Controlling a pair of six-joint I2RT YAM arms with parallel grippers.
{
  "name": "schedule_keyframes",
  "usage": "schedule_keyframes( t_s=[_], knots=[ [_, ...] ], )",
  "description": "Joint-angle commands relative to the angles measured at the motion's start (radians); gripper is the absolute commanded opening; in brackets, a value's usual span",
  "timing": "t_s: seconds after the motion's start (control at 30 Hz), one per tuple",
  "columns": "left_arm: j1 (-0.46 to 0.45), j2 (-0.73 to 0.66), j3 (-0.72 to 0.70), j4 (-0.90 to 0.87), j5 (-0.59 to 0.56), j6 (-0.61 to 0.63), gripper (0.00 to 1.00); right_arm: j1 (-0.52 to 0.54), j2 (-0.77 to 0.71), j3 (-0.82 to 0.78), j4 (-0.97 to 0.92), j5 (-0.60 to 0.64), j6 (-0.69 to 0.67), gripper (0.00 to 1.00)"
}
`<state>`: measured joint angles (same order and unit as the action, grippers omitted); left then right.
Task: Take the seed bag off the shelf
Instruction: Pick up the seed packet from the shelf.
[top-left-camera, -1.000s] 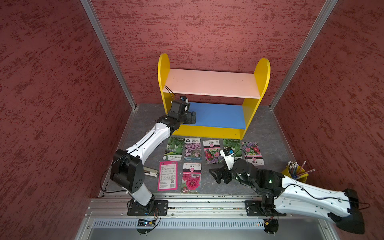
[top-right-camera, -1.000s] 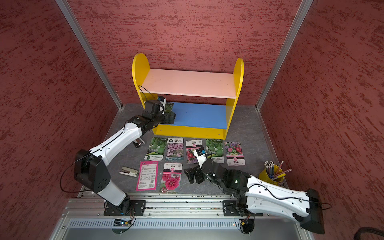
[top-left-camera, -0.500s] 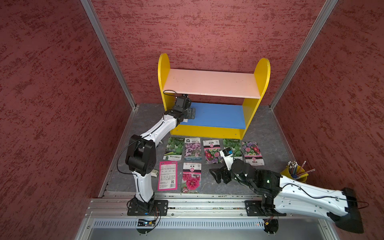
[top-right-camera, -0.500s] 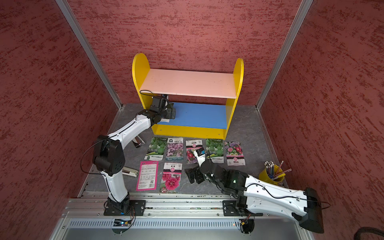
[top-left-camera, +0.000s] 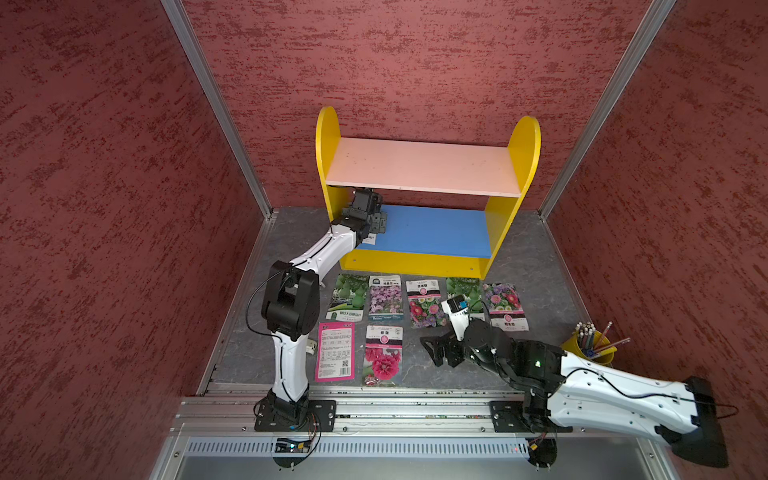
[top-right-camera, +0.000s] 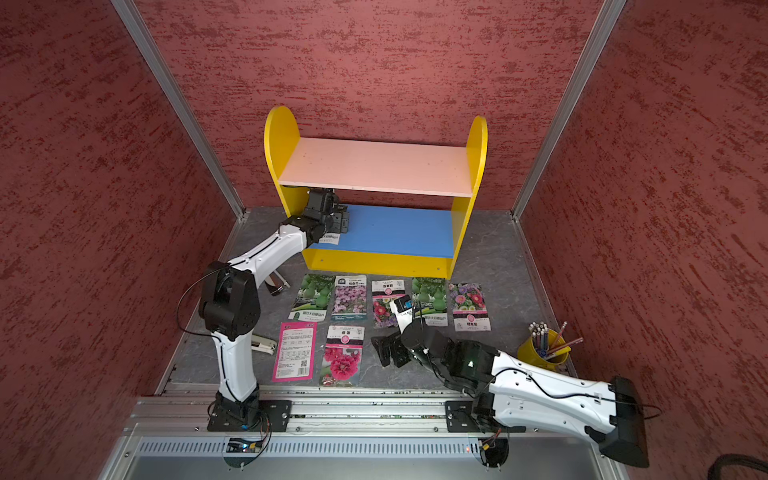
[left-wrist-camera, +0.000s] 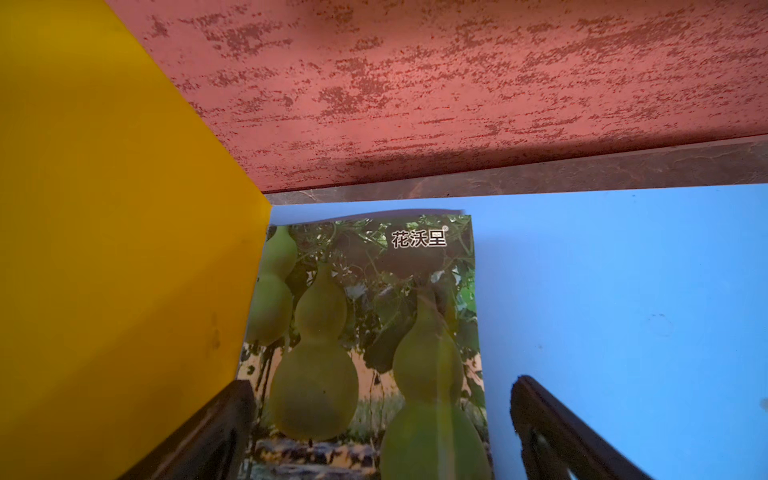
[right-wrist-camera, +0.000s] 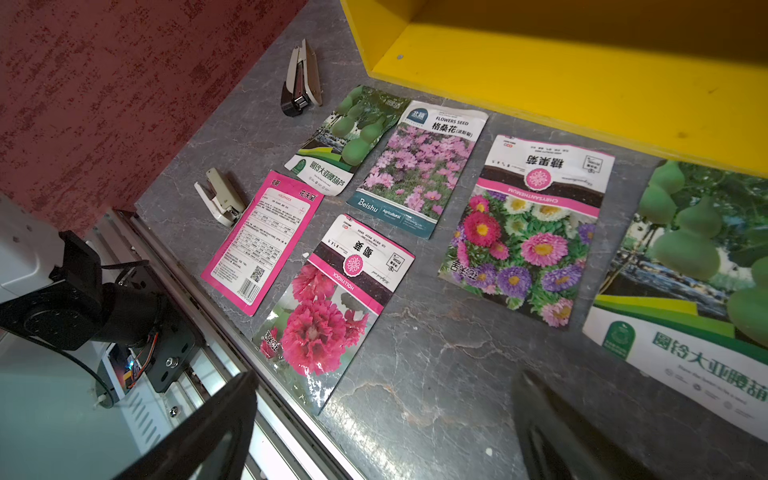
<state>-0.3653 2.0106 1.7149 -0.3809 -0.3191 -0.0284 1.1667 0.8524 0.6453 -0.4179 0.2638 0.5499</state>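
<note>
The shelf (top-left-camera: 419, 166) stands against the back wall, with yellow sides, a pink upper board and a blue lower board (top-left-camera: 436, 232). In the left wrist view the seed bag (left-wrist-camera: 365, 316), printed with green gourds, lies flat on the blue board (left-wrist-camera: 623, 311) against the yellow side panel (left-wrist-camera: 124, 249). In both top views only its white corner (top-left-camera: 369, 238) (top-right-camera: 332, 238) peeks out below the wrist. My left gripper (left-wrist-camera: 382, 384) (top-left-camera: 380, 222) is open under the upper board, a finger on each side of the bag. My right gripper (top-left-camera: 436, 351) (right-wrist-camera: 386, 376) is open well above bare table.
Several seed packets (top-left-camera: 385, 297) lie in two rows on the grey table before the shelf, one pink one (top-left-camera: 336, 351) back-side up. Two staplers (top-right-camera: 276, 284) (top-right-camera: 262, 344) lie at the left. A yellow pencil cup (top-left-camera: 588, 347) stands at the right. Red walls close in three sides.
My left arm has swung its elbow forward and pushed the open gripper deeper under the upper board, over the left end of the blue board. The right arm has barely moved.
</note>
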Motion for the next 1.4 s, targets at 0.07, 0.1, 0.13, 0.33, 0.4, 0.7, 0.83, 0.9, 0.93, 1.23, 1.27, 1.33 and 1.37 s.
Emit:
schedule_keyframes(
  t_s=[0.07, 0.1, 0.13, 0.33, 0.4, 0.7, 0.83, 0.9, 0.93, 1.23, 1.27, 1.33, 1.37],
  knots=[
    [0.007, 0.001, -0.024, 0.000, 0.035, -0.015, 1.00, -0.007, -0.007, -0.005, -0.017, 0.032, 0.006, 0.98],
    [0.007, -0.001, -0.036, -0.002, 0.043, -0.020, 1.00, -0.008, -0.007, -0.003, -0.019, 0.032, 0.005, 0.98],
    [0.006, 0.000, -0.043, -0.006, 0.044, -0.024, 1.00, -0.008, -0.008, -0.003, -0.019, 0.032, 0.005, 0.98],
    [-0.004, -0.025, -0.088, -0.024, 0.090, -0.048, 1.00, -0.013, -0.006, 0.012, -0.034, 0.032, 0.004, 0.98],
    [-0.011, -0.031, -0.097, -0.030, 0.110, -0.060, 1.00, -0.013, -0.009, 0.017, -0.042, 0.035, 0.007, 0.98],
    [-0.074, -0.049, -0.109, -0.080, 0.207, -0.116, 1.00, -0.021, -0.031, 0.009, -0.015, 0.032, 0.020, 0.98],
    [-0.099, -0.056, -0.117, -0.096, 0.230, -0.142, 1.00, -0.026, -0.030, 0.007, -0.001, 0.031, 0.020, 0.98],
    [-0.113, -0.060, -0.120, -0.101, 0.234, -0.153, 1.00, -0.030, -0.030, 0.004, 0.006, 0.031, 0.019, 0.98],
    [-0.119, -0.060, -0.119, -0.108, 0.236, -0.158, 1.00, -0.031, -0.032, 0.003, 0.010, 0.029, 0.018, 0.98],
    [-0.170, -0.098, -0.159, -0.114, 0.256, -0.197, 1.00, -0.055, -0.030, -0.013, 0.039, 0.005, 0.008, 0.98],
    [-0.172, -0.102, -0.161, -0.117, 0.260, -0.203, 1.00, -0.056, -0.031, -0.015, 0.040, 0.003, 0.010, 0.98],
    [-0.177, -0.111, -0.163, -0.121, 0.263, -0.207, 1.00, -0.058, -0.036, -0.018, 0.044, 0.004, 0.010, 0.98],
    [-0.179, -0.116, -0.162, -0.122, 0.259, -0.208, 1.00, -0.059, -0.039, -0.017, 0.047, 0.003, 0.010, 0.98]
  ],
)
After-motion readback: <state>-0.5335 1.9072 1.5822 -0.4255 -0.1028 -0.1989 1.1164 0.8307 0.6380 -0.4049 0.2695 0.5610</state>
